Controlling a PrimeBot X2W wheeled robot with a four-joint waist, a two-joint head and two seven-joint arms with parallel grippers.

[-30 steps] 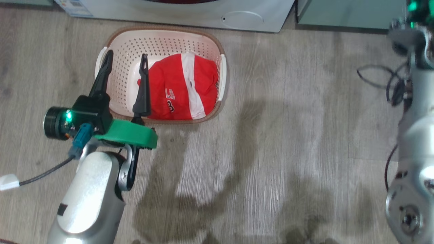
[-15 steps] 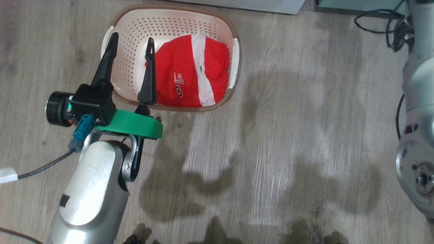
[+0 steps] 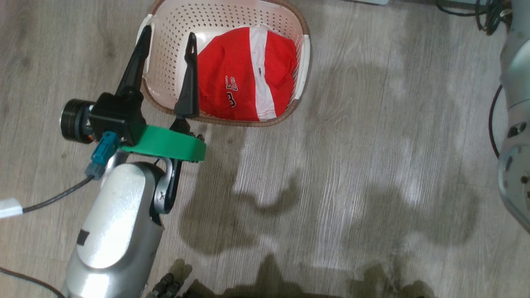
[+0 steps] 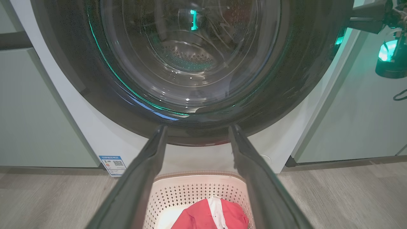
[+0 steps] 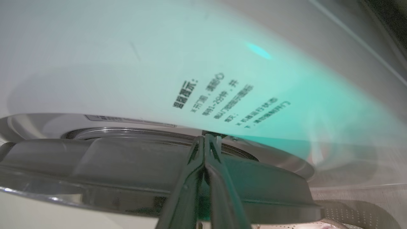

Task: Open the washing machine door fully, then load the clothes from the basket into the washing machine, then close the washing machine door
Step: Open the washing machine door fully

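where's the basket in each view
Head view: the basket top centre, cut by the upper edge, partly behind the left gripper.
Left wrist view: bottom centre, between that gripper's fingers, below the washing machine door.
Right wrist view: a perforated sliver, bottom right corner.
Shared landmark: the clothes inside it, head and left wrist views.

The basket (image 3: 232, 12) sits on the floor (image 3: 352, 165) just in front of the washing machine (image 4: 95, 133), below its door (image 4: 190, 63). The clothes (image 3: 244, 78) lie in the basket's right half. The left tool (image 3: 169, 33) hangs over its left half, beside the clothes. Cabinets (image 4: 31, 111) flank the machine.
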